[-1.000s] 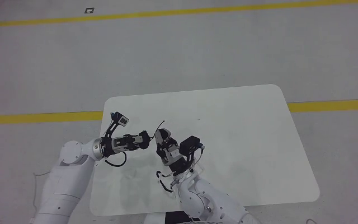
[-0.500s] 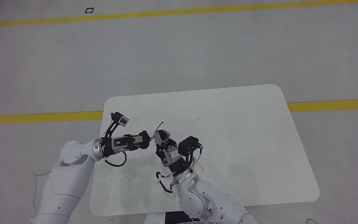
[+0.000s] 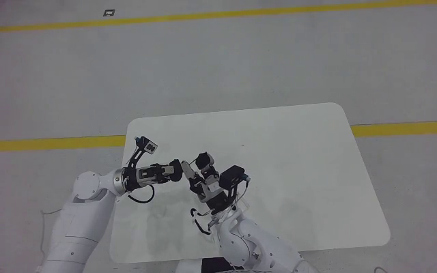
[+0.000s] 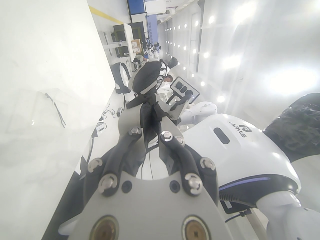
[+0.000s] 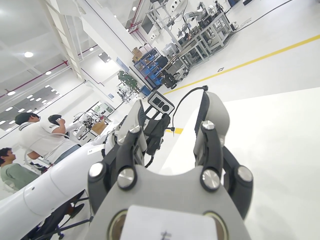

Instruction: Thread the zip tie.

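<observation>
Between the tools, above the worktop (image 3: pixel 307 170), zip tie (image 5: pixel 182 99) arcs from the right tool's (image 5: pixel 173 102) fingertip down to the left tool (image 4: pixel 151 107); I read right tool wide open, gripping nothing, left tool pinched shut, apparently on the tie's lower end

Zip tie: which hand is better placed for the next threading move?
Left, probably: the left hand is shut at the zip tie tail; the right hand is open, the head only beside one finger.

A white table (image 3: pixel 307 157) stands in the lower middle of the frame. A yellow line (image 3: pixel 205 15) runs along the top edge. A small dark marker (image 3: pixel 109 12) lies at upper left.
</observation>
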